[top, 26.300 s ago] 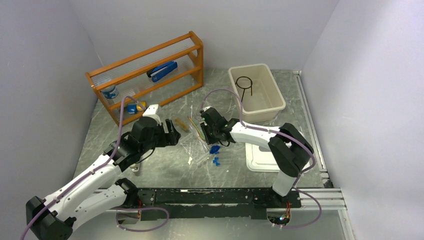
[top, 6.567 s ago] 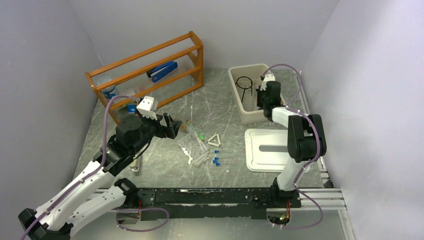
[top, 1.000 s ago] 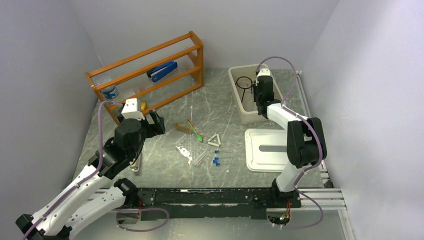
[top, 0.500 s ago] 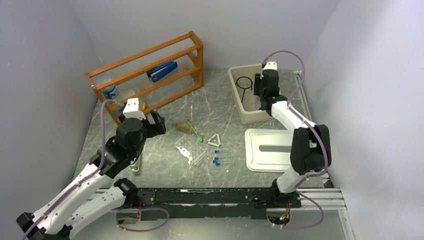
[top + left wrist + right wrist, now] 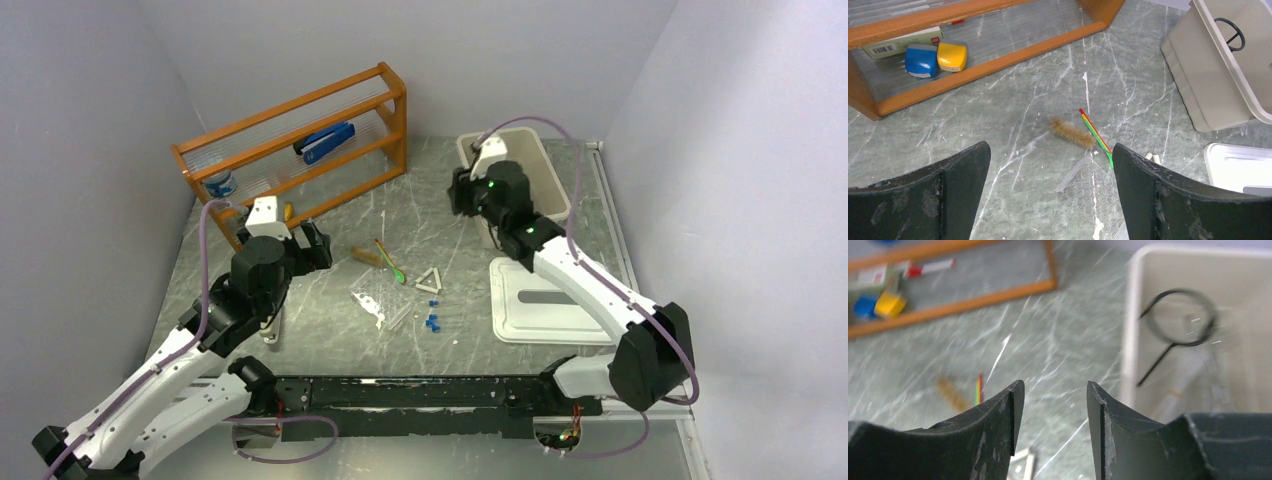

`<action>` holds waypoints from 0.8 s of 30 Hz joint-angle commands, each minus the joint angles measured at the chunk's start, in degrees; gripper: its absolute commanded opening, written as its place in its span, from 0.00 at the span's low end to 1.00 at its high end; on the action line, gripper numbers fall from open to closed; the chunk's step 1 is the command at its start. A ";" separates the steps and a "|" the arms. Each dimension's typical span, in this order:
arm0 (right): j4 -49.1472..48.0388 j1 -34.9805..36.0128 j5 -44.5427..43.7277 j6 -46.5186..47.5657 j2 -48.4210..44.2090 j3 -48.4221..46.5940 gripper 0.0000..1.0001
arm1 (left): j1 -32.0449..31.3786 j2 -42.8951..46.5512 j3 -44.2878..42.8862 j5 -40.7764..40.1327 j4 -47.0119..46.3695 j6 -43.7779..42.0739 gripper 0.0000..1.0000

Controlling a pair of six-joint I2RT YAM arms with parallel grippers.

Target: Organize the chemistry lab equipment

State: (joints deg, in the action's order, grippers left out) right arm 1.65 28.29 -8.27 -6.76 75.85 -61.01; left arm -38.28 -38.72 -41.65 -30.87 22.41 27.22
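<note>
On the table middle lie a clear plastic tube rack (image 5: 378, 296), a white triangle (image 5: 430, 281), thin coloured rods (image 5: 390, 262) and small blue-capped tubes (image 5: 432, 322). The rack (image 5: 1093, 187) and rods (image 5: 1095, 131) also show in the left wrist view. The black wire ring stand (image 5: 1180, 320) lies in the beige bin (image 5: 1130, 330) with blurred pale items. My left gripper (image 5: 318, 245) is open and empty, left of the rack. My right gripper (image 5: 458, 192) is open and empty above the table, just left of the bin. I cannot pick out the tweezers.
A wooden shelf (image 5: 300, 150) at the back left holds a blue stapler (image 5: 328, 142) and small blue (image 5: 920, 60) and yellow (image 5: 952, 56) items. A brown brush (image 5: 365, 256) lies by the rods. A white lid (image 5: 535, 300) lies front right. Walls stand close on three sides.
My right arm has swung from over the bin to the left and forward, and now hangs over the table beside the bin. The left arm has not moved in the last second.
</note>
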 commanded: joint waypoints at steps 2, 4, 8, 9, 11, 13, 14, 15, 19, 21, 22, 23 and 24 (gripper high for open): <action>2.57 8.27 7.53 0.73 3.41 6.81 0.51 | 0.31 1.29 -1.11 -0.03 -1.05 -0.06 0.95; 3.29 11.17 8.00 1.92 6.35 7.82 0.50 | 0.37 1.32 -1.02 0.12 -1.25 -0.08 0.95; 4.11 15.30 11.51 3.43 13.31 7.95 0.47 | 0.31 0.96 -1.14 0.48 -1.21 -0.02 0.95; 4.09 15.76 11.83 3.90 14.77 7.74 0.46 | 0.34 0.78 -1.20 0.56 -1.19 -0.01 0.95; 3.73 16.29 12.33 4.73 17.24 7.07 0.42 | 0.31 0.73 -1.31 0.43 -1.02 -0.06 0.95; 3.35 16.37 12.96 6.00 18.96 6.44 0.38 | 0.33 0.87 -1.26 0.21 -0.88 -0.06 0.95; 3.23 16.38 13.00 6.21 19.67 6.09 0.37 | 0.36 0.91 -1.20 0.11 -0.88 -0.06 0.95; 3.31 16.39 12.85 6.45 20.48 5.68 0.37 | 0.34 1.12 -1.16 0.03 -0.87 -0.06 0.95; 5.54 16.45 13.71 9.21 24.86 2.35 0.36 | 0.31 1.26 -1.15 -0.39 -0.95 -0.15 0.95; 6.91 16.60 13.68 9.84 27.05 0.60 0.36 | 0.34 1.16 -1.23 -0.41 -0.88 -0.25 0.95; 7.31 16.62 13.30 10.08 27.89 -0.18 0.36 | 0.33 1.12 -1.28 -0.44 -0.84 -0.24 0.95; 7.46 16.77 12.89 10.31 28.62 -0.72 0.36 | 0.33 0.99 -1.32 -0.46 -0.80 -0.24 0.95; 7.55 16.79 12.78 10.55 29.25 -1.23 0.36 | 0.32 0.99 -1.33 -0.46 -0.75 -0.24 0.95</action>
State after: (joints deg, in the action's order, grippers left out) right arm 7.33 44.73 4.56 1.43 102.69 -59.55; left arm -38.28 -38.04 -41.65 -30.85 22.44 27.22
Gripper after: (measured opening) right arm 0.362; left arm 0.952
